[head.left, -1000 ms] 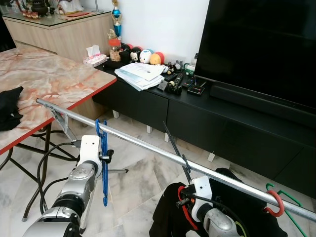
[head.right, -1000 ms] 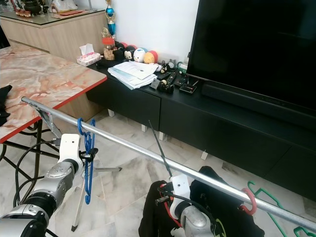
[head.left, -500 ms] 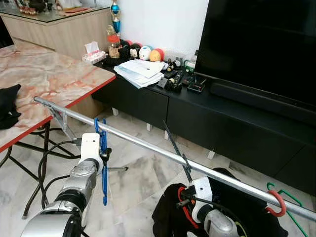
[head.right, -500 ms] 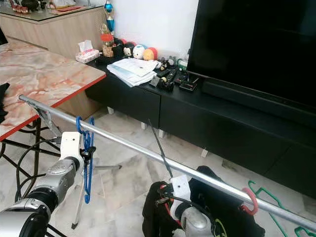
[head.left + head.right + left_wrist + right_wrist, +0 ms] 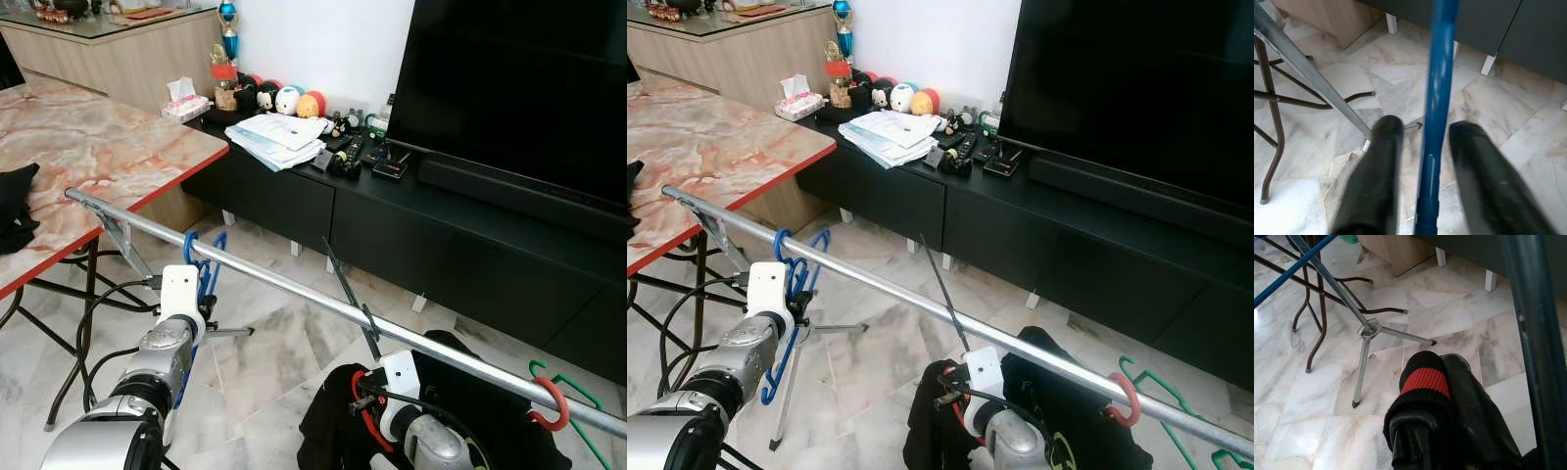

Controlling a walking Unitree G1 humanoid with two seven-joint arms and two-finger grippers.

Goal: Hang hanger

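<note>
Since my task is to hang a hanger, these are the things that count now.

Blue hanger: the blue hanger has its hook over the metal rail, near the rail's left end, beside the marble table; its body hangs tilted below the rail.

Key relation: the hanger's bar runs lengthwise straight through the gap of my left gripper, in line with the fingers, so any pull-back has to go along that bar and away from the rail.

Left gripper: the two black fingers stand apart on either side of the blue bar, with a gap on each side; I judge they are not pinching it.

Left arm pose: reaching up and forward, wrist just under the rail, right beside the hook.

Nearer arm: the left, by far.

Right gripper: low by my body, under the rail's right half; the right gripper is closed on a black garment with a red band at its cuff.

Other hangers: a red hook sits on the rail far to the right, with a green hanger behind it.

Stage, as I judge it: the hook is seated and release is nearly done.
</note>
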